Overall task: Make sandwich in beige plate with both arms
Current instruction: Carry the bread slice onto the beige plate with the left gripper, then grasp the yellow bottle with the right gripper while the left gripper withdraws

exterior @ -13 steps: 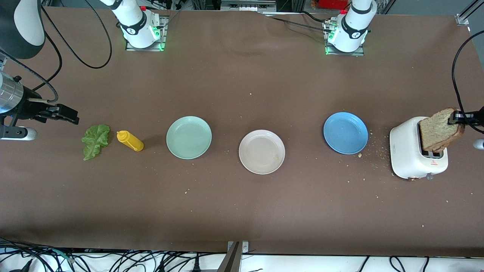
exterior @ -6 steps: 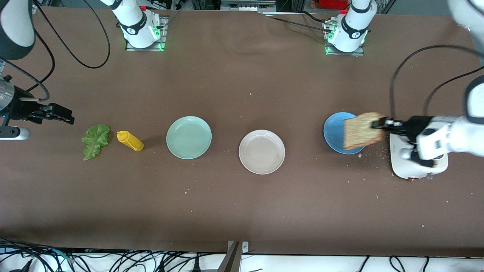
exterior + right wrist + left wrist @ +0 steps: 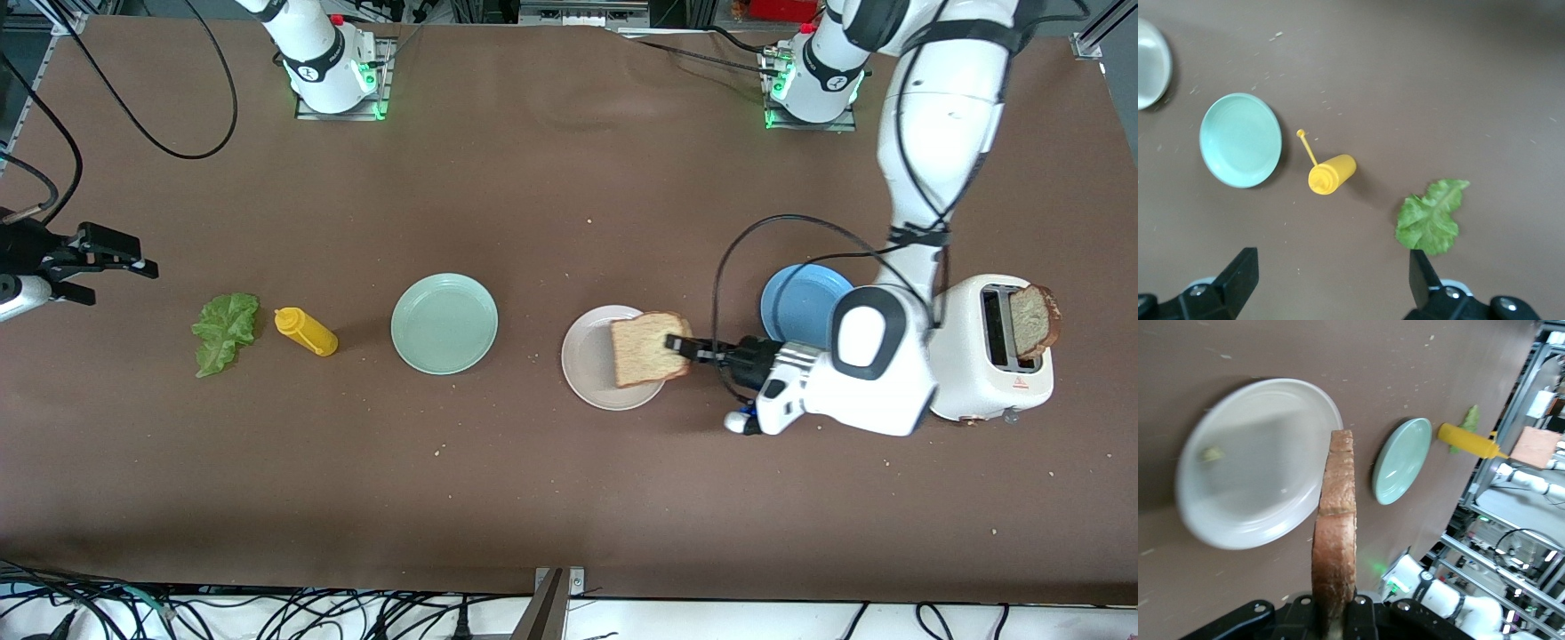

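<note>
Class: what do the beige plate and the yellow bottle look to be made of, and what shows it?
Beige plate: probably glossy plastic or glazed ceramic; its smooth surface catches soft highlights. Yellow bottle: likely soft squeeze plastic, uniform colour, thin nozzle.

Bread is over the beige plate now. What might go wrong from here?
1. The left pincer pinches the bread slice by one crust edge, so on release it may land half off the beige plate.
2. The pale crumb could tear in that pinch.
3. The right pincer, open, isn't yet over the lettuce leaf.
</note>
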Robot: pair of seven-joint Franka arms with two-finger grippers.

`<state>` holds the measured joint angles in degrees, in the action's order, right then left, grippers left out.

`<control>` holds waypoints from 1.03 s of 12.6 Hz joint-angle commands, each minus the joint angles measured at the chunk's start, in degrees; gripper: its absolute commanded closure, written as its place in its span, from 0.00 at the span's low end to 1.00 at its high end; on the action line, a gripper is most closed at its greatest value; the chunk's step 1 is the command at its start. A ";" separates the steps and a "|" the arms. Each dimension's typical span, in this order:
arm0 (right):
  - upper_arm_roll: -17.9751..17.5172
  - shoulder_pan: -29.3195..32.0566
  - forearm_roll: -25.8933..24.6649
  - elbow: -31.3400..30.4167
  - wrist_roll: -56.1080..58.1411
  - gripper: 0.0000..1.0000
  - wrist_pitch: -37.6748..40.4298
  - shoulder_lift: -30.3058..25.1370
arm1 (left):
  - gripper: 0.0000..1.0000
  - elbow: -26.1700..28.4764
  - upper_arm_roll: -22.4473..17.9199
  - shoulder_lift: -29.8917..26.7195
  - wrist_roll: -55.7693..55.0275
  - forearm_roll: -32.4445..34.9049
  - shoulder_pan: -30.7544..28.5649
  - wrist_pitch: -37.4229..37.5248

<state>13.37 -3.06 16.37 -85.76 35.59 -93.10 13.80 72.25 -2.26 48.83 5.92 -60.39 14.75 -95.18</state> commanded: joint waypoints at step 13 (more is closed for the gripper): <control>8.78 3.14 34.49 -23.58 73.09 0.00 -10.78 7.81 | 0.00 -1.33 -1.26 5.05 9.81 1.22 4.50 -2.99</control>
<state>22.19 -1.27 46.82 -108.54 101.18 -103.43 19.61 72.03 -2.62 53.72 15.02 -62.03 18.99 -98.33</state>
